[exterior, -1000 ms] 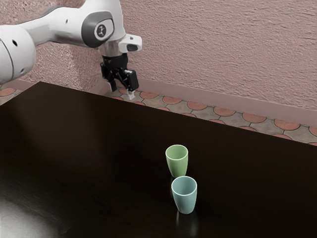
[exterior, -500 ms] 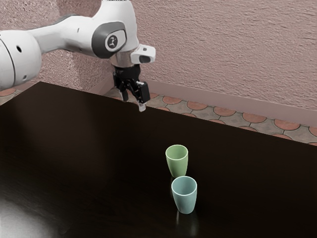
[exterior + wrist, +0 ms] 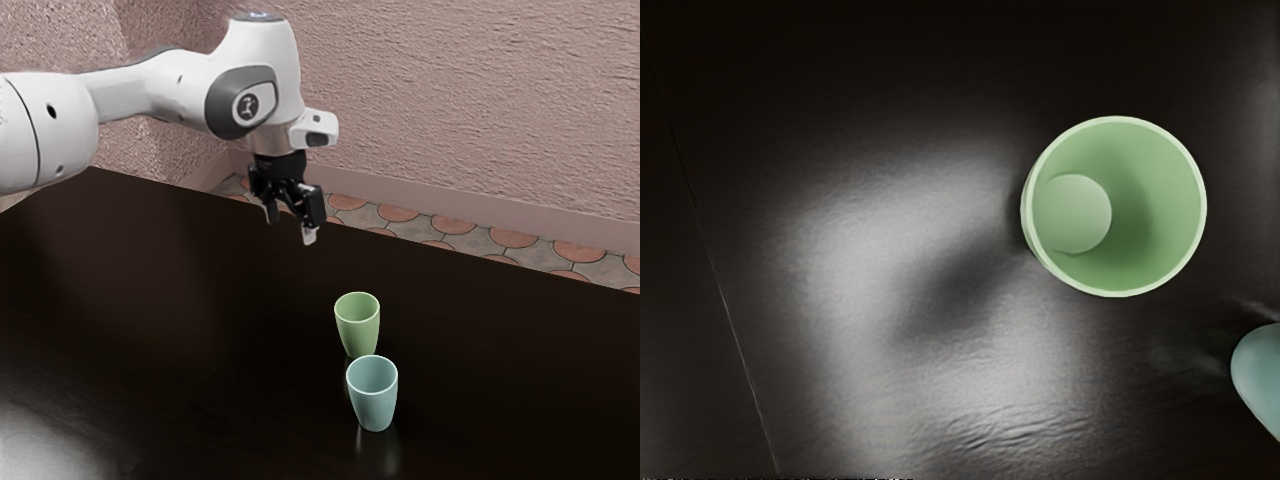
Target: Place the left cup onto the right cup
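The arm reaches in from the exterior view's left, and its gripper [image 3: 291,226] hangs in the air above the dark table [image 3: 150,300], fingers spread apart with nothing between them. The green cup [image 3: 357,322] stands upright on the table, below the gripper and toward the exterior view's right, well apart from it, and the blue cup [image 3: 372,392] stands upright just beside the green one, nearer the camera. The wrist view looks straight down into the empty green cup [image 3: 1113,205], with the blue cup's lower side close by.
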